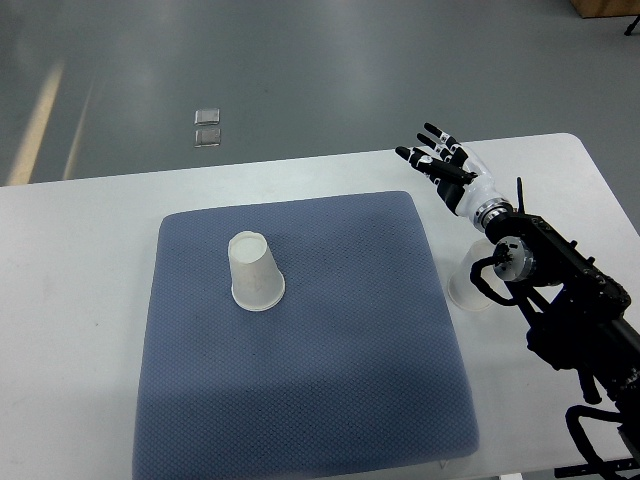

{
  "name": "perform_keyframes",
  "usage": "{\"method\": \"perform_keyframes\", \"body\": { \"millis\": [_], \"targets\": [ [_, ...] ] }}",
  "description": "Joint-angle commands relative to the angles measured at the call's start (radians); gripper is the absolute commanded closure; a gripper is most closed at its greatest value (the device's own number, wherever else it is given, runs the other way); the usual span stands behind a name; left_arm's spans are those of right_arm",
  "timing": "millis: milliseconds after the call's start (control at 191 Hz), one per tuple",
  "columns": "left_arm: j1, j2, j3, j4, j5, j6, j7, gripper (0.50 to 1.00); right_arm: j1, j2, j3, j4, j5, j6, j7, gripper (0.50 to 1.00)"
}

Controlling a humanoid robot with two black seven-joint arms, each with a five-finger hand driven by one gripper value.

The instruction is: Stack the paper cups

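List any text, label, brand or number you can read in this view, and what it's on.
None is readable.
Paper cup on the blue mat: plain white, no print visible.
Second cup beside the mat, partly hidden by the right arm: no print visible.
Right hand: dark and white markings, no legible lettering.
White table: blank.

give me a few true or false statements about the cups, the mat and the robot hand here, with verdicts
1. A white paper cup stands upside down on the blue-grey fabric mat. True.
2. The right hand grips that cup. False: its fingers are spread and hold nothing, off the mat's far right corner.
3. A second pale cup sits on the white table right of the mat, partly behind the arm. True.
4. The two cups are stacked. False: they stand apart.
5. The left hand rests on the mat. False: no left hand shows.
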Motion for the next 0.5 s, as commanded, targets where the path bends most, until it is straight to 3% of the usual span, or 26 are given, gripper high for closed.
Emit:
{"method": "perform_keyframes", "body": {
  "millis": [0,497],
  "targets": [
    [0.0,0.0,0.0,-0.001,0.001,0.0,0.0,0.5,0.0,0.0,0.001,0.001,0.0,0.0,0.0,0.572],
    [0.0,0.0,0.0,-0.001,0.001,0.0,0.0,0.5,0.003,-0.002,-0.002,0.0,0.0,0.0,0.0,0.572]
  ]
}}
